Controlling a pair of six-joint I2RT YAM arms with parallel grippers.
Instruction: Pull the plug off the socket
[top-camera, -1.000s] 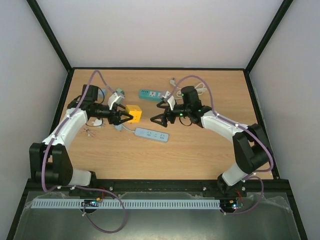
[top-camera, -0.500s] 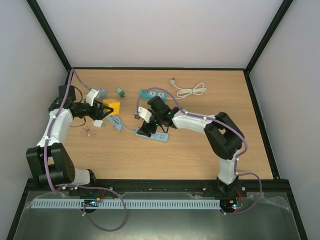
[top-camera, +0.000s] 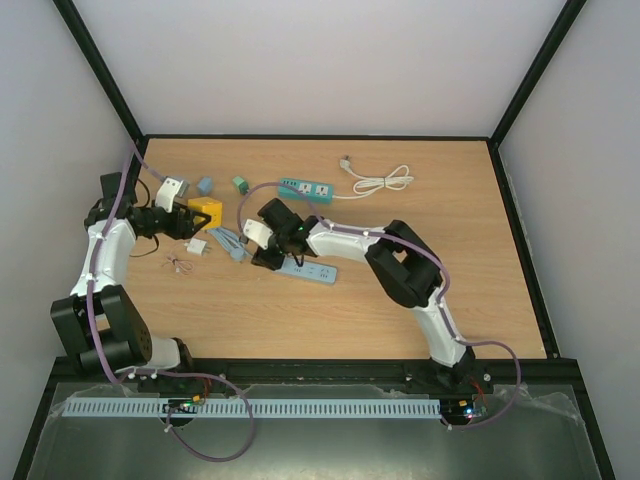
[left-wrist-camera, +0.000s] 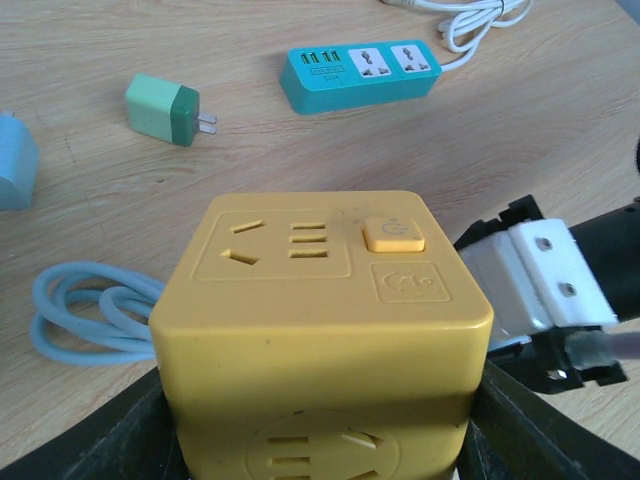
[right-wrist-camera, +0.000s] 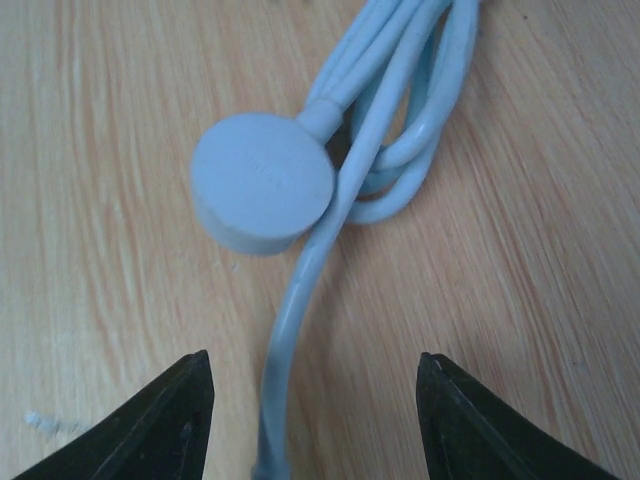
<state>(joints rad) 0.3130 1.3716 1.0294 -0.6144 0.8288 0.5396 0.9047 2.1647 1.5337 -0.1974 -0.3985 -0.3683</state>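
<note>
My left gripper (top-camera: 199, 219) is shut on a yellow cube socket (left-wrist-camera: 318, 300) and holds it over the table's left side, its dark jaws pressed on both flanks. None of the cube's visible faces has a plug in it. The plug (right-wrist-camera: 262, 180) is a round pale blue disc. It lies flat on the wood beside its coiled pale blue cable (right-wrist-camera: 400, 120), apart from the cube (top-camera: 208, 209). My right gripper (right-wrist-camera: 315, 405) hovers open just short of the plug (top-camera: 223, 238). The cable runs between its fingertips (right-wrist-camera: 185, 420), touching neither.
The cable leads to a pale blue power strip (top-camera: 305, 268) under my right arm. A teal power strip (top-camera: 305, 188) with a white cord (top-camera: 385, 182) lies behind. A green adapter (left-wrist-camera: 160, 108), a blue adapter (top-camera: 204, 184) and a small white adapter (top-camera: 196, 246) sit near the cube.
My left arm has drawn back to the left with the yellow cube. My right arm has swung left from mid-table to above the blue cable, and its jaws have narrowed.
</note>
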